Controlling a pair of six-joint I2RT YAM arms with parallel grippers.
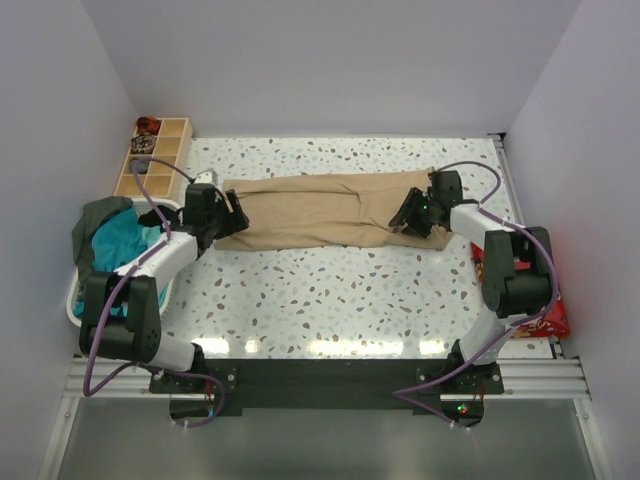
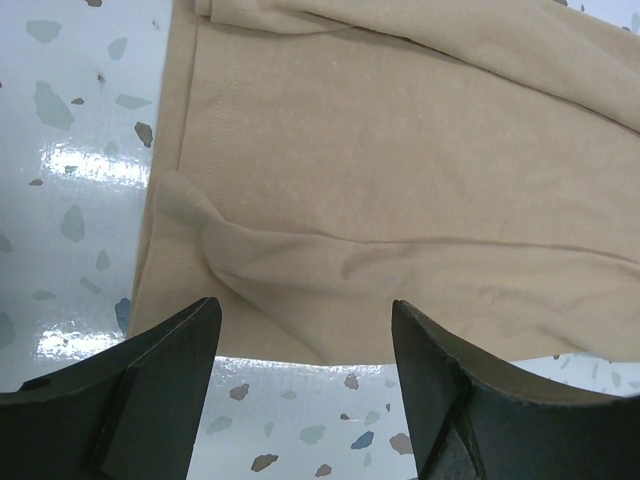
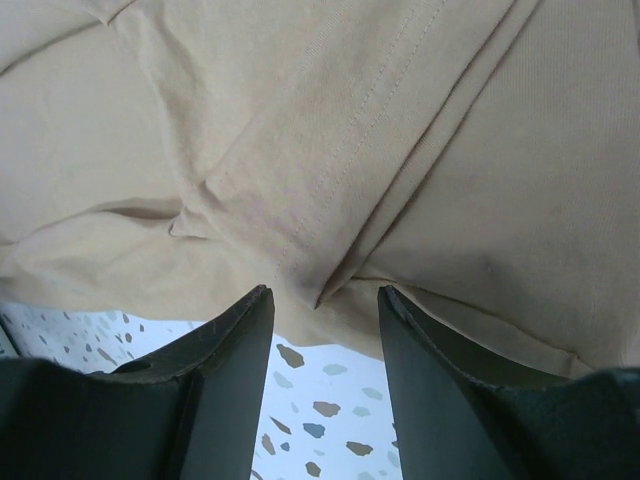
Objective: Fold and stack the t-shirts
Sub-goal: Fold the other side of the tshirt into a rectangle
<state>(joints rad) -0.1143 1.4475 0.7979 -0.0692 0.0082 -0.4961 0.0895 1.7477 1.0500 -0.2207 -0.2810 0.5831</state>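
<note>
A sandy-beige t-shirt lies folded into a long strip across the far half of the table. My left gripper is open at the strip's left end, its jaws just short of the near hem. My right gripper is open at the strip's right end, its jaws at the near edge of the folded cloth. Neither holds anything. A teal t-shirt and a dark grey-green one lie in the white basket at the left.
A wooden compartment box stands at the far left corner. A red packet lies at the table's right edge. White walls close in the left, right and far sides.
</note>
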